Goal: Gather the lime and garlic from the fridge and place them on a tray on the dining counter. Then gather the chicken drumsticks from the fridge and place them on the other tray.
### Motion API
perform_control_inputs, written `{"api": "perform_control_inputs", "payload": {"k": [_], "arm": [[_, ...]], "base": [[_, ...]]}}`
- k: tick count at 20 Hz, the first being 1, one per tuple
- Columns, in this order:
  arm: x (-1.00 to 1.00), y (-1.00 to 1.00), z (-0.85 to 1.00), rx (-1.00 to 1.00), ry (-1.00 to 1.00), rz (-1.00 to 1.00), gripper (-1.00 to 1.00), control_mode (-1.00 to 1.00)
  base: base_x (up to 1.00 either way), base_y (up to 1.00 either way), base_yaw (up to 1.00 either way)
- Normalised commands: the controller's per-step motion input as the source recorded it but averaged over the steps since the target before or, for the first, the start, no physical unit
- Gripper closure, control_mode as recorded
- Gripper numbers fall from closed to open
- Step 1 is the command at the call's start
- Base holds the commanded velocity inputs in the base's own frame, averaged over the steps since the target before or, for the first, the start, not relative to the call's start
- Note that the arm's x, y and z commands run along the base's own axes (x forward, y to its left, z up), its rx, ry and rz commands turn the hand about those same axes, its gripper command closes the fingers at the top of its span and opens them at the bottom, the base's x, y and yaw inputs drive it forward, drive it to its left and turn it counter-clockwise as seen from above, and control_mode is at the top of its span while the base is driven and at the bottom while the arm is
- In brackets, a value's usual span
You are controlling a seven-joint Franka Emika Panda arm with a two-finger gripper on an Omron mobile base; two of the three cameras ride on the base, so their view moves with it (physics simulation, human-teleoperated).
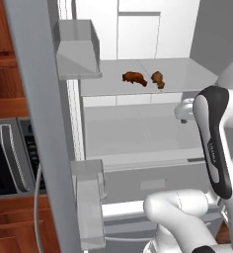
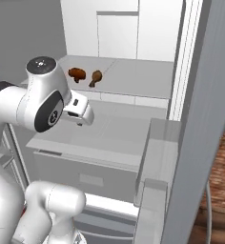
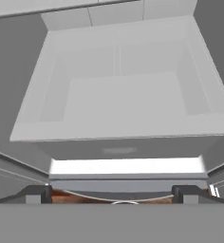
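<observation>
Fridge [image 1: 138, 128] interior, doors open: chicken drumsticks [image 1: 143, 78] side by side on upper glass shelf, above and beyond gripper [image 3: 112, 195], jaws wide, empty.

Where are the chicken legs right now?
The two chicken drumsticks lie side by side on a glass shelf inside the open fridge, above and beyond the robot's open gripper, which holds nothing.

Two chicken drumsticks [image 2: 86, 75] lie on the open fridge [image 2: 133, 76] shelf
</observation>
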Motion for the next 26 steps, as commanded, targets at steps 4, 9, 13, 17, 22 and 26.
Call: {"api": "perform_control_inputs", "payload": {"k": [4,9,13,17,22,26], "arm": [[0.00,0.00,0.38,-0.01,0.02,0.03,-1.00,-1.00],[0.00,0.03,0.50,-0.01,-0.14,0.01,-1.00,-1.00],[0.24,0.16,0.37,0.00,-0.38,0.00,-1.00,-1.00],[0.66,0.12,0.13,0.00,-0.24,0.00,-1.00,-1.00],[0.91,0.03,0.00,0.00,-0.11,0.00,-1.00,-1.00],[0.80,-0.07,0.01,0.00,0.06,0.00,-1.00,-1.00]], "base": [[0.16,0.00,0.10],[0.00,0.00,0.00],[0.00,0.00,0.00],[0.00,0.00,0.00],[0.00,0.00,0.00],[0.00,0.00,0.00]]}}
